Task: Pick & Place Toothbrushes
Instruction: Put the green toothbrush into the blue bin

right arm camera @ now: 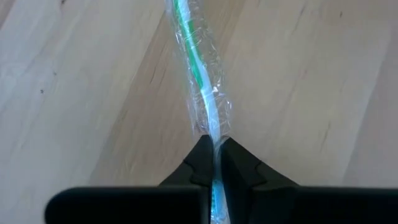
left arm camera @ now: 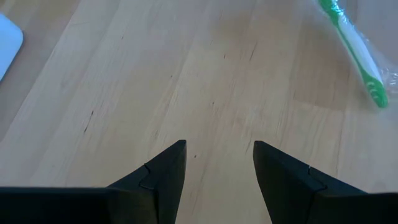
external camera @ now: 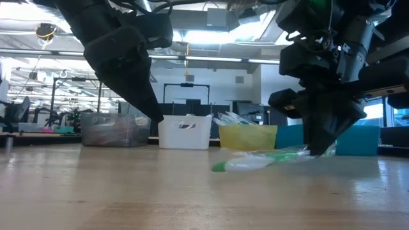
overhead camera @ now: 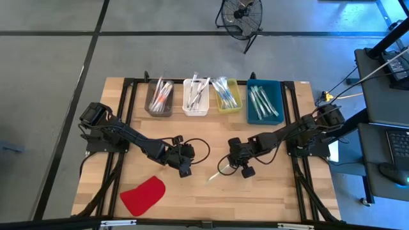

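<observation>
A green-and-white toothbrush in a clear wrapper is near the middle of the wooden table. My right gripper is shut on it. In the low view the toothbrush slants down from my right gripper toward the table's left. My left gripper hovers open just left of it, fingers apart over bare wood, with the toothbrush ahead and off to one side. More toothbrushes lie in the bins at the far edge. My right gripper pinches the wrapped toothbrush's white shaft between its two fingers, coming steeply from above. The toothbrush runs out forward from between the fingertips. Its green free end sits low by the tabletop; whether it touches the wood I cannot tell.
Along the far edge stand a grey bin, a white bin, a yellow bin and a blue bin. A flat red piece lies near the front left. Bare wood lies between the grippers and the bins.
</observation>
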